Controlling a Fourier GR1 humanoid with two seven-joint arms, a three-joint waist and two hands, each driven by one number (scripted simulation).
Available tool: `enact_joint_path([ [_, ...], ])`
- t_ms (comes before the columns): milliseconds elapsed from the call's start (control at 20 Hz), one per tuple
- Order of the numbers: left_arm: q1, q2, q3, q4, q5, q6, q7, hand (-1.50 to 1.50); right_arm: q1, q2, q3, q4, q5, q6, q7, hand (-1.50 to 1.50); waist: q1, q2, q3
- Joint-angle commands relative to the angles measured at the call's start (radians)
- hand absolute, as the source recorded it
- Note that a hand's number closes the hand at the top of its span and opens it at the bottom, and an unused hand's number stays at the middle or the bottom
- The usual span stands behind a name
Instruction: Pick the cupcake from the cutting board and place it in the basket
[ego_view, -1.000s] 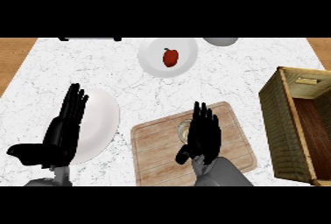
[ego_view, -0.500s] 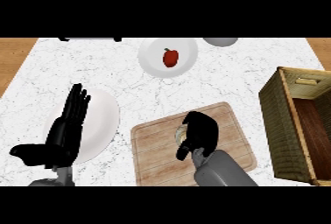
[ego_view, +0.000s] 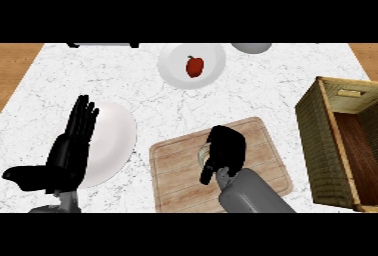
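Observation:
On the wooden cutting board (ego_view: 177, 175) my right hand (ego_view: 225, 152) is curled over the cupcake (ego_view: 203, 154), of which only a pale sliver shows at the hand's left edge. The hand and cupcake sit near the middle of the board. The woven basket (ego_view: 317, 145) stands at the right edge of the counter, its brown inside open to view. My left hand (ego_view: 70, 145) rests open at the lower left, fingers pointing up, over a white plate.
A white plate (ego_view: 118, 140) lies under my left hand. At the back, another white plate (ego_view: 177, 70) carries a red pepper (ego_view: 195, 66). A grey bowl (ego_view: 252, 47) and a dark object (ego_view: 103, 45) sit at the far edge.
My right hand went from open and flat above the board to curled down around the cupcake. The left hand has not moved.

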Motion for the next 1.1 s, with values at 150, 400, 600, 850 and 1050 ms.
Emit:
enact_joint_path([
  [150,0.001,-0.001,0.008,-0.006,-0.001,0.006,-0.005,0.00,-0.121,-0.140,-0.424,0.171,-0.002,-0.100,0.224,1.50,-0.018,0.032,0.001],
  [400,-0.006,-0.012,-0.024,-0.008,-0.010,-0.007,-0.017,0.00,-0.227,-0.228,-0.597,0.320,0.079,-0.149,0.319,1.50,0.039,0.045,-0.001],
  [600,-0.040,0.005,-0.026,-0.016,0.000,-0.029,0.015,0.00,-0.340,-0.260,-0.657,0.401,0.205,-0.239,0.363,1.50,0.083,0.046,0.001],
  [850,-0.060,-0.020,-0.051,0.009,-0.017,-0.019,0.005,0.00,-0.494,-0.322,-0.730,0.407,0.340,-0.349,0.349,1.50,0.096,0.044,0.000],
  [1050,-0.079,-0.014,-0.049,0.018,-0.015,-0.029,0.015,0.00,-0.599,-0.319,-0.721,0.441,0.511,-0.372,0.387,1.50,0.112,0.043,-0.002],
])
